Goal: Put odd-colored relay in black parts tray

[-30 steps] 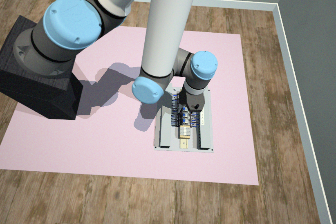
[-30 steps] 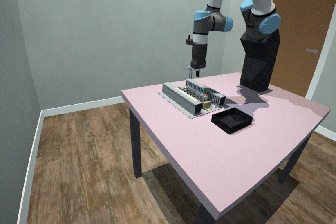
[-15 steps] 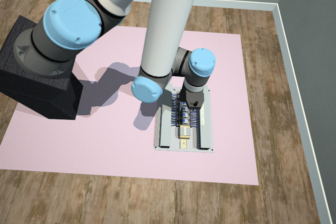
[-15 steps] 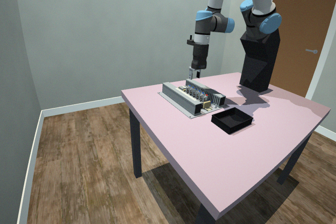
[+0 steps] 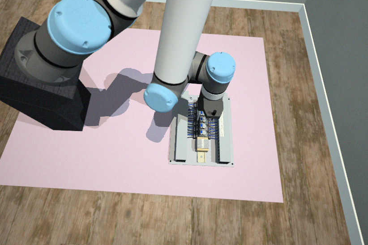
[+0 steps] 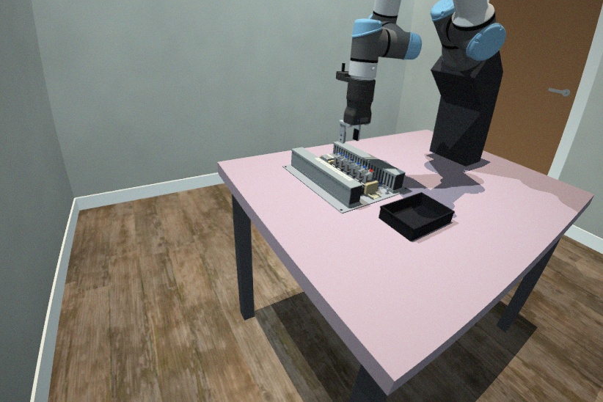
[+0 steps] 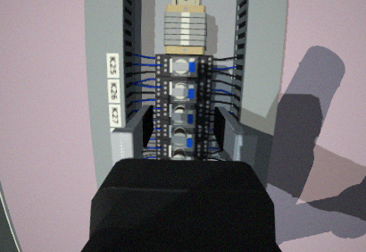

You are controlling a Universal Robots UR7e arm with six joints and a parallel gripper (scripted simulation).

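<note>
Odd relay (image 6: 370,171), red button, sits in the row on the relay panel (image 6: 321,185), away from my hand (image 6: 348,132) toward the row's tray-side end. Panel lies flat on the pink worktop (image 6: 351,271). My hand hangs above the row's middle, fingers spread wide, gripping nothing. Black parts tray (image 6: 416,215) sits beyond the panel's end.

A pale grey tubular arm (image 5: 187,15) with sky-blue joint caps (image 5: 219,66), dark grey joints, and a black pincer (image 6: 350,132).
</note>
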